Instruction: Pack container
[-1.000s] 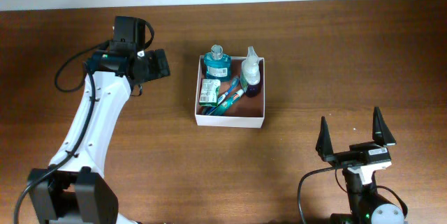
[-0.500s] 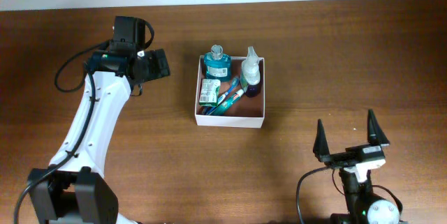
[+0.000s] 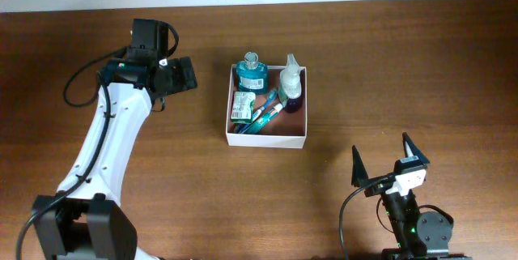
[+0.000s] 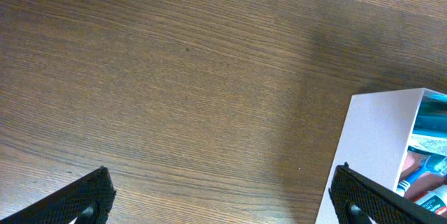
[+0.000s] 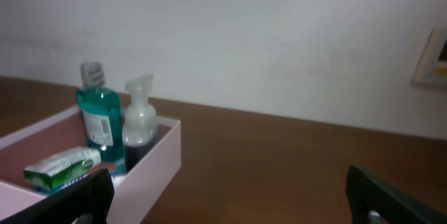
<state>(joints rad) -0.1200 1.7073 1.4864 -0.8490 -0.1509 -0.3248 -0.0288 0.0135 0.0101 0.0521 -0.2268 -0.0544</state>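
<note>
Container: far side blocked by an upright blue bottle and a pump bottle. Left and middle taken by a packet and slanting toothbrushes. Free: bare floor at near right corner. Table: open wood around the container.

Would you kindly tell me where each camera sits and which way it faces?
Overhead: above the table, looking down at a slant; both arms show.
Left wrist: on left gripper, looking down at the table; fingertips at bottom corners.
Right wrist: on right gripper, looking level toward the wall; fingertips likewise.
Shared: all show the container.
</note>
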